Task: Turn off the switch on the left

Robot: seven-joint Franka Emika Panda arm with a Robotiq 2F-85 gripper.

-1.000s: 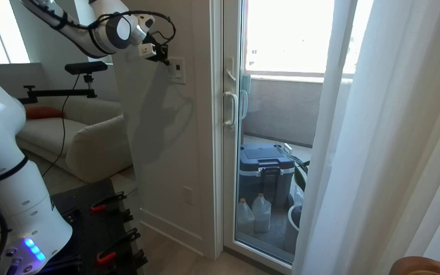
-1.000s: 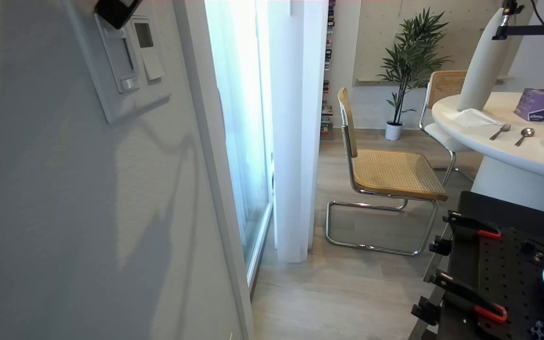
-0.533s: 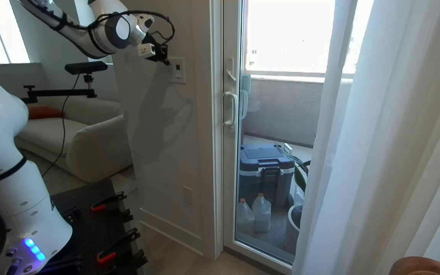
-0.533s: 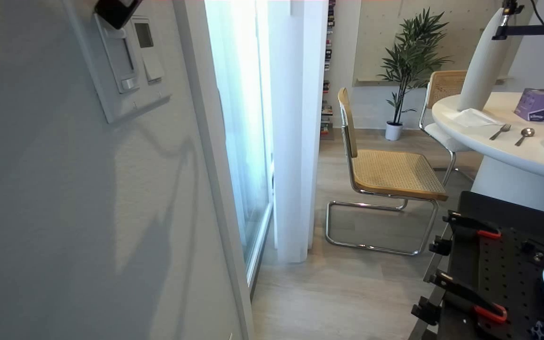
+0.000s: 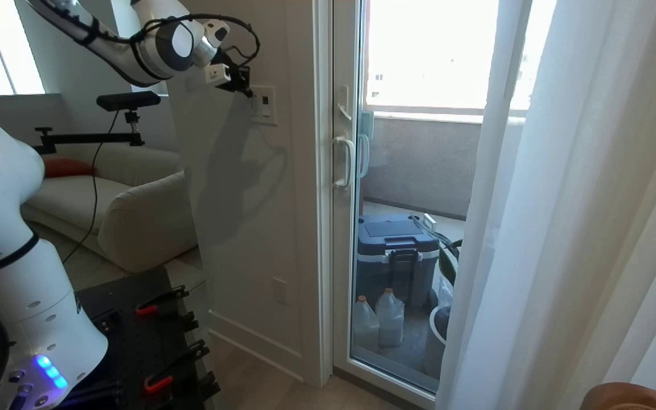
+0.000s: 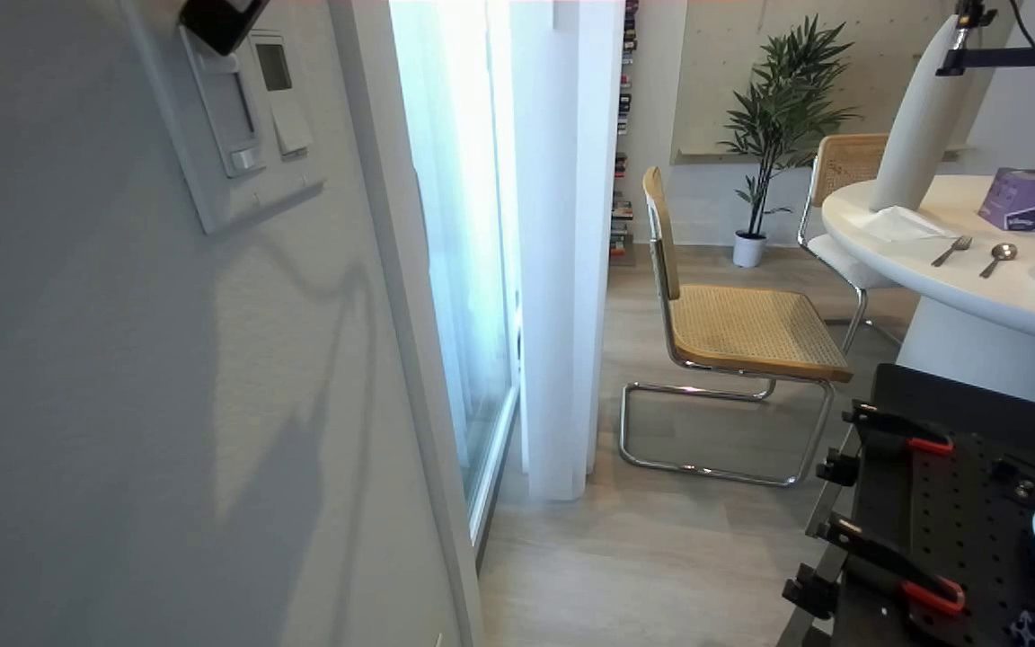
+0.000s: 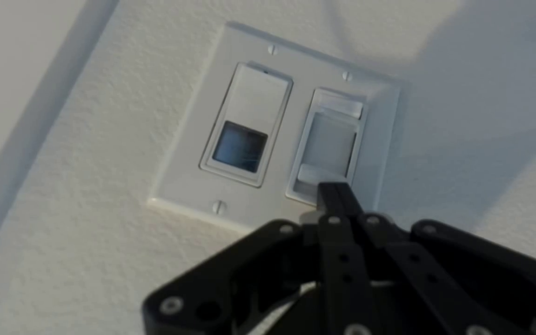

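A white wall plate (image 6: 228,205) carries two controls side by side. The switch on the left (image 6: 232,108) is a slider type with a small tab near its top and a little button at its bottom. Upside down in the wrist view, this switch (image 7: 329,144) appears on the right, its tab (image 7: 317,174) low in the recess. My gripper (image 7: 335,185) is shut with nothing between its fingers, its tips overlapping the tab's edge; whether they touch it I cannot tell. In both exterior views the black gripper (image 5: 248,93) reaches the plate's upper left part.
Beside it on the plate sits a rocker switch (image 6: 289,124) with a dark window. A door frame (image 5: 322,199) and glass door with a handle (image 5: 346,163) stand to the right. A camera on a bracket (image 5: 128,101) is near the arm. Clamps (image 5: 160,384) line the black base table.
My arm and its shadow have shifted very slightly. The fingertips stay at the top of the left switch, and its slider tab looks the same.
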